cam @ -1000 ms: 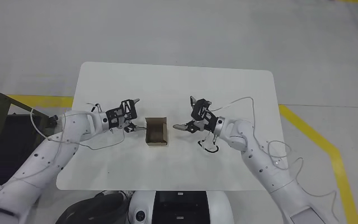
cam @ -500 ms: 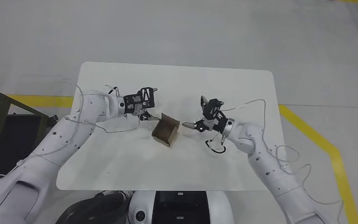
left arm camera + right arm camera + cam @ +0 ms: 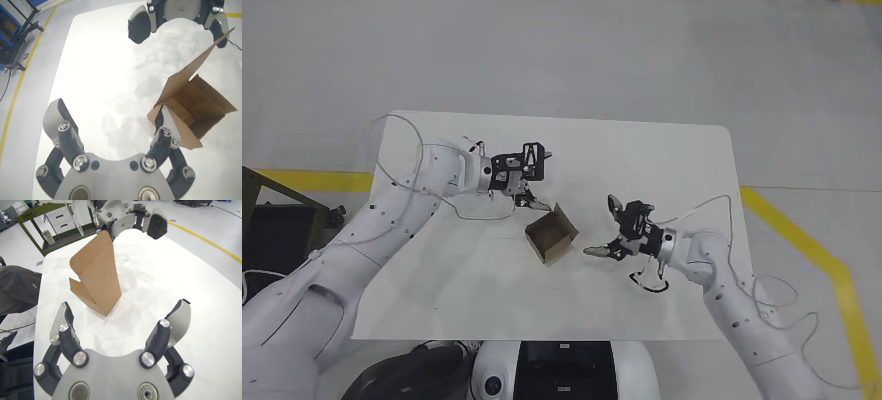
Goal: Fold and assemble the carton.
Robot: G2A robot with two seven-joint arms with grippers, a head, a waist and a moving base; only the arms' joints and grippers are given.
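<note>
- Carton [image 3: 551, 236]: open, brown, tilted, mid-frame on white table [image 3: 662, 160].
- Left gripper [image 3: 540, 180]: jaws apart, one fingertip [image 3: 167, 118] touching carton's upper-left edge.
- Right gripper [image 3: 602, 226]: jaws apart, just right of carton, clear of it.

we are seeing our left gripper [image 3: 111, 108] with fingers spread wide, one finger [image 3: 164, 121] lying against the near corner of the carton [image 3: 198, 106]. the carton is sitting on the table [image 3: 94, 66], its inside showing and one flap sticking up. beyond it the right gripper [image 3: 179, 32] is hanging, fingers also spread.
</note>
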